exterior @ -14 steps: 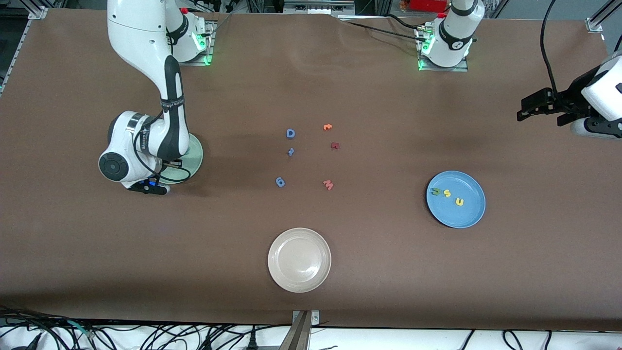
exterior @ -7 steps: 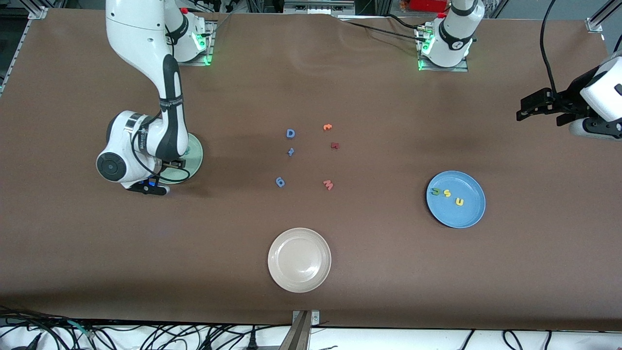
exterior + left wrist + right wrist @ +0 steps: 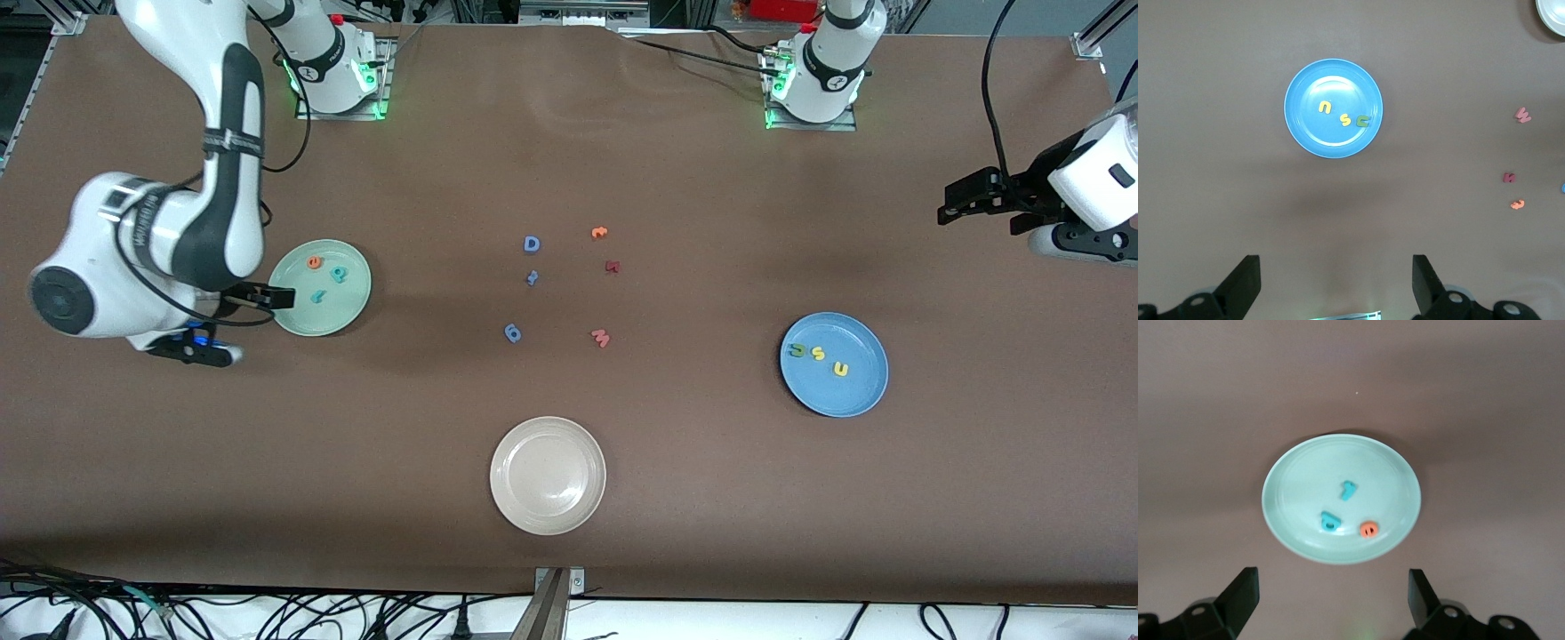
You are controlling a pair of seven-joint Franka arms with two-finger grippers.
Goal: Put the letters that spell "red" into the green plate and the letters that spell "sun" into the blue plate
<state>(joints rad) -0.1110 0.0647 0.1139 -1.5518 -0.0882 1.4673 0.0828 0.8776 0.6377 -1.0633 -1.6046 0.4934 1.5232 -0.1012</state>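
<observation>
Three letters sit in each plate, so by my read both words are done: orange "e" (image 3: 313,262), teal "d" (image 3: 338,274) and thin teal "r" (image 3: 317,297) lie in the green plate (image 3: 356,307); dark green letter (image 3: 797,350), yellow "s" (image 3: 818,354) and the other yellow letter (image 3: 840,369) lie in the blue plate (image 3: 853,404).

My right gripper (image 3: 258,298) hangs at the green plate's edge toward the right arm's end of the table, jaws apart, nothing btwn them; the letters lie apart from my fingers. My left gripper (image 3: 965,200) waits high over bare table at the left arm's end, jaws apart, empty, blue plate well apart from it.

Next move, I judge: just pull clear w/o nudging either plate. Leftover letters mid-table and the beige plate (image 3: 507,444) stay out of it.
</observation>
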